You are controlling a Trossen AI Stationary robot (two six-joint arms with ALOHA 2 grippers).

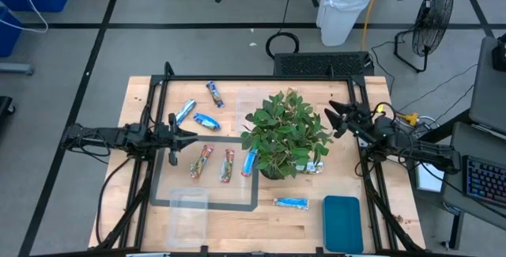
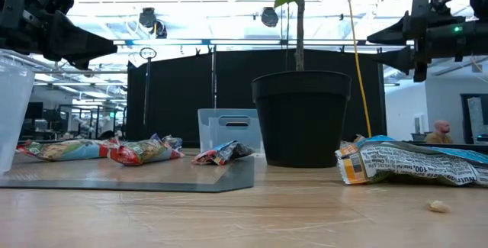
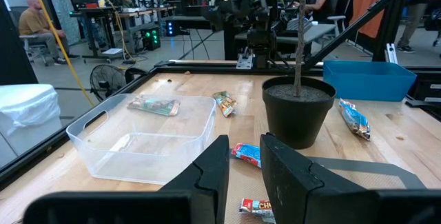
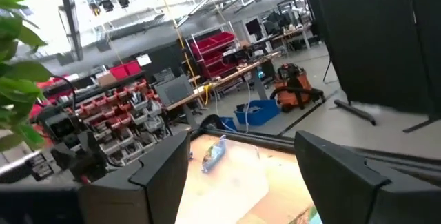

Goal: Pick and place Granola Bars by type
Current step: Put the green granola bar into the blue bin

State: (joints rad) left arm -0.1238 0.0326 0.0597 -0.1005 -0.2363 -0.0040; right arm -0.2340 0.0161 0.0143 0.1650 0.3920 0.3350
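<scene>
Several granola bars lie about a potted plant [image 1: 283, 134]. Two blue ones [image 1: 185, 111] [image 1: 207, 120] and another bar [image 1: 214, 93] lie on the far left of the table. On a grey mat [image 1: 162, 198] lie two red-and-tan bars [image 1: 202, 162] [image 1: 228, 164] and a blue one [image 1: 250, 162]. Another blue bar [image 1: 291, 202] lies nearer, and a green-and-beige one [image 1: 313, 168] rests by the pot. A further green-and-beige bar [image 3: 155, 105] lies beside a clear tub [image 3: 103, 148]. My left gripper [image 1: 192, 136] [image 3: 244, 148] hovers above the mat's far left corner, open by a narrow gap. My right gripper [image 1: 332, 115] [image 4: 241, 148] hovers right of the plant, partly open.
The plant's leaves overhang the table's middle and hide part of it from above. A second clear tub [image 1: 190, 209] stands on the mat's near edge. A teal tray [image 1: 341, 224] sits at the near right corner. A black frame rail [image 1: 261, 77] runs along the far edge.
</scene>
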